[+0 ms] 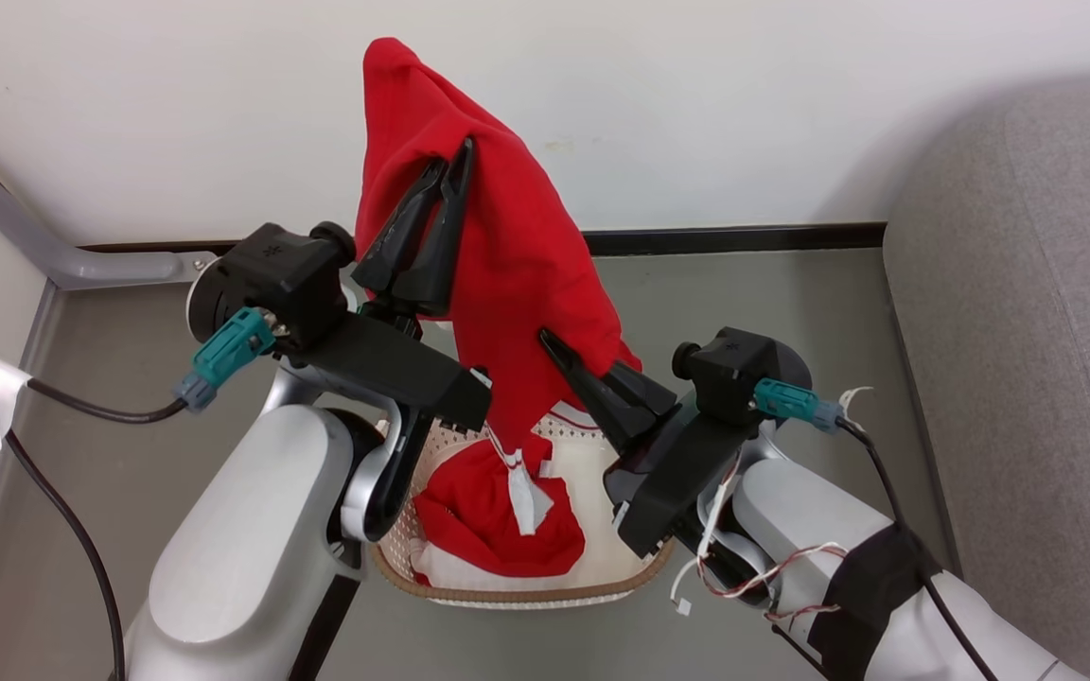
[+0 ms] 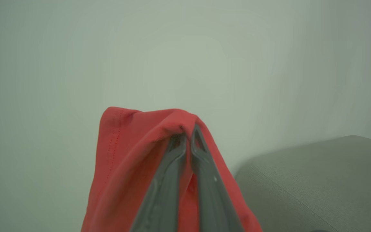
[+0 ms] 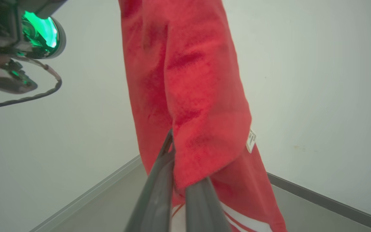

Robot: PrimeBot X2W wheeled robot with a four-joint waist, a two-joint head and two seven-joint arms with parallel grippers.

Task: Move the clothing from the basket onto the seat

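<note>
- Fingers [image 1: 417, 227] of the left gripper [image 1: 458, 163] are pressed together on a top fold of the red garment [image 1: 517, 246]. The left wrist view shows cloth bunched over both tips. We read this as the carrying pinch, holding the piece high in front of the wall.
- Right gripper [image 1: 554, 345] is closed as well, pinching a lower side edge of the same garment, near its small white tag [image 3: 251, 140]. We judge this second hold is there to take the garment over from the left gripper.
- Garment hangs between the two holds, above the basket [image 1: 526, 594]. Its striped lower trim dips towards the basket; whether it clears the rim, we cannot tell.
- Second red piece [image 1: 488, 520], with a white strip across it, lies crumpled on the basket floor, gripped by neither arm.
- Seat [image 1: 1028, 331] stands to the robot's right, near the basket, with a strip of floor between.
- Judgement: one piece is up and the transfer is not yet made. The next move calls for the left gripper to let go, with the right keeping its pinch.
- Risk: the hanging hem may snag the basket rim or drag the second piece.
</note>
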